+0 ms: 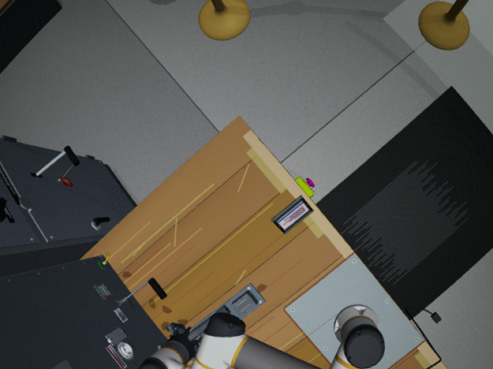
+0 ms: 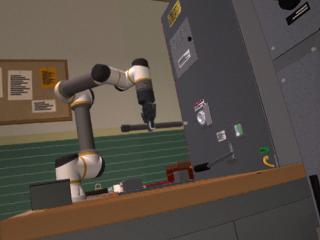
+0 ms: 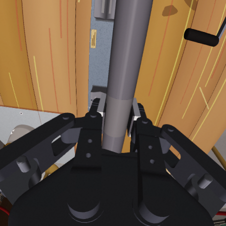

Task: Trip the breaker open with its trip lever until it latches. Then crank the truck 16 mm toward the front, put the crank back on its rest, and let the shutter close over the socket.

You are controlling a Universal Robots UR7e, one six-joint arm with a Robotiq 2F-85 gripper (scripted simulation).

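Note:
The crank is a long grey bar held level in the air, and my gripper is closed around its middle. Its tip points at the round socket on the breaker cabinet's front panel and stands just short of the panel. Below the socket, the trip lever with a black grip sticks out from the panel over the bench. The crank rest is a grey plate on the bench below the crank.
The dark cabinet face rises just past the crank's tip. The wooden bench carries a small labelled box near its far edge. The arm's base stands on a grey plate. A second cabinet stands beside the first.

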